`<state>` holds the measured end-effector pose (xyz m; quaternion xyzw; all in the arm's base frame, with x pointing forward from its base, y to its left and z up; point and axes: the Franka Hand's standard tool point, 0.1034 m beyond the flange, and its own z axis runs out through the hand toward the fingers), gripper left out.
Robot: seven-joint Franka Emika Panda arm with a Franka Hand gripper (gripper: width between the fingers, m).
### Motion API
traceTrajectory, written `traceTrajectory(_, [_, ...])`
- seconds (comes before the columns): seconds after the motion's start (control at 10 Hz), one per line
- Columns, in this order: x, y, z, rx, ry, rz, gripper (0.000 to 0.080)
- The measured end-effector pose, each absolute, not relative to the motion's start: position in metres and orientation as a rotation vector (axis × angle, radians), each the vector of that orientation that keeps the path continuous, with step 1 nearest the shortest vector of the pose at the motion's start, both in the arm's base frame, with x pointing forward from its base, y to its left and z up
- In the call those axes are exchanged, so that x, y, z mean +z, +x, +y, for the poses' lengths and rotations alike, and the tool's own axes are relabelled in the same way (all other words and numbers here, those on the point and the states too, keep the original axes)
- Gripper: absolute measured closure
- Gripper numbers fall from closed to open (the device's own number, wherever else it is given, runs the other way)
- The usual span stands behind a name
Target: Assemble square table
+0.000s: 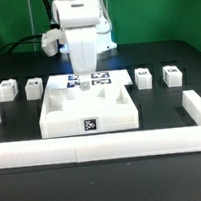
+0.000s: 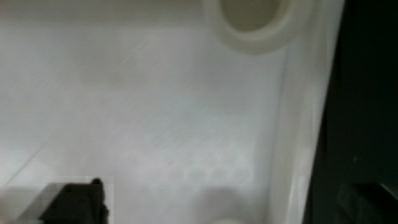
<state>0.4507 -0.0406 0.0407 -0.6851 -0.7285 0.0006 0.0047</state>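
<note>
The square table's white tabletop (image 1: 89, 110) lies flat at the table's middle, its tag (image 1: 91, 125) on the front wall. Four small white legs stand loose, two toward the exterior view's left (image 1: 6, 90) (image 1: 33, 88) and two toward its right (image 1: 143, 78) (image 1: 171, 76). My gripper (image 1: 83, 78) hangs low over the tabletop's back edge, open and holding nothing. In the wrist view the gripper (image 2: 217, 205) is close above the tabletop's floor (image 2: 143, 110). One dark fingertip (image 2: 71, 203) is inside the tray, and the rim (image 2: 302, 120) and a round corner socket (image 2: 249, 20) lie between the jaws.
The marker board (image 1: 98, 79) lies just behind the tabletop, partly under the gripper. A long low white border rail (image 1: 103, 144) runs along the front and turns back at both ends (image 1: 196, 103). Black table surface (image 2: 365, 100) shows beyond the rim.
</note>
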Motion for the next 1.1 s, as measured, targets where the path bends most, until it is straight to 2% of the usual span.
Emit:
traceTrajectory(0.3, [0.009, 0.442, -0.039, 0.018, -2.158, -2.227, 0.015])
traceTrajectory(0.5, [0.007, 0.442, -0.039, 0.021, -2.167, -2.214, 0.015])
traceTrajectory(0.7, [0.007, 0.442, -0.04, 0.022, -2.168, -2.212, 0.0386])
traceTrajectory(0.8, [0.006, 0.441, -0.04, 0.022, -2.169, -2.212, 0.0386])
traceTrajectory(0.9, [0.006, 0.441, -0.04, 0.022, -2.169, -2.211, 0.057])
traceTrajectory(1.0, [0.006, 0.441, -0.04, 0.022, -2.169, -2.211, 0.0703])
traceTrajectory(1.1, [0.007, 0.443, -0.04, 0.017, -2.171, -2.214, 0.0703])
